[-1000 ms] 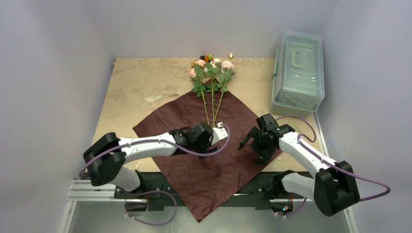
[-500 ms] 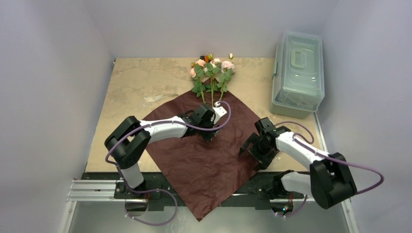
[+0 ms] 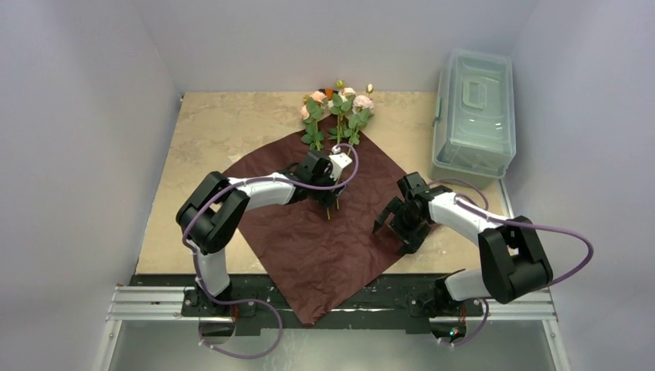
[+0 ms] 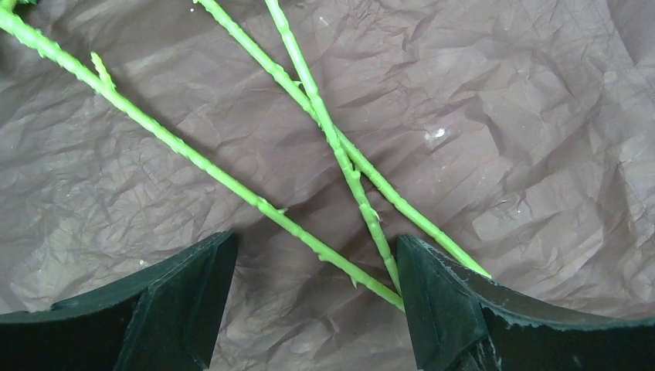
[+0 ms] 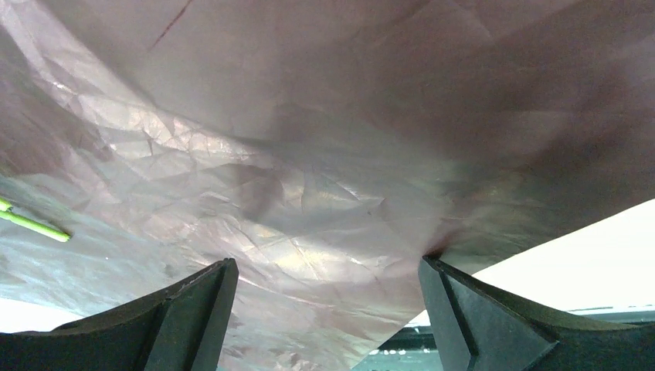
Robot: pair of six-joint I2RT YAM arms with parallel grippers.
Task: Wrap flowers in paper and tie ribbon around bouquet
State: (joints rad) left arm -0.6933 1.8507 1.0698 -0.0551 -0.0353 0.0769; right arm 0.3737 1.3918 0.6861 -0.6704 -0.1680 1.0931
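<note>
Nearest, the paper [image 3: 309,263] lies dark face up, its near corner overhanging the table [image 3: 208,131]. It looks thin, light and crinkly, likely to crease or tear, and is best taken by a corner. The right gripper [image 5: 326,267] hangs spread above its right corner; contact cannot be told. Farther on, the left gripper [image 4: 313,246] is spread astride the flowers [image 3: 337,116]. Their slim stems would likely roll and are best pinched low. The stem ends show just past the left gripper, and no ribbon can be made out.
</note>
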